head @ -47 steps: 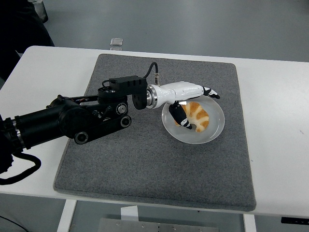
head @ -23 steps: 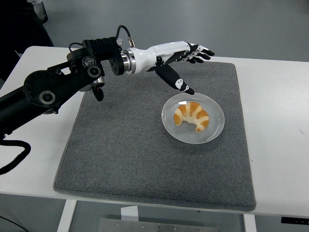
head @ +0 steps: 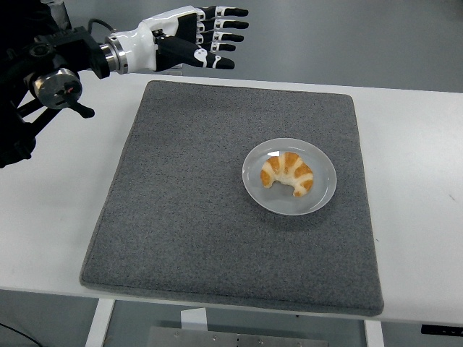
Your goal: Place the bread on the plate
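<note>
Bread (head: 288, 173) lying on the plate (head: 322, 197), centre-right of the grey mat (head: 181, 217) on the white bench (head: 419, 181); left robot hand (head: 195, 37) at upper left, fingers spread, holding nothing.

Single head view, set high on the robot's side, facing forward and down over the white tabletop (head: 419, 181). Near edge runs along the frame bottom, far edge and grey floor show at top. Mid distance: the whole grey mat (head: 217, 217) fits in frame. No second view.
</note>
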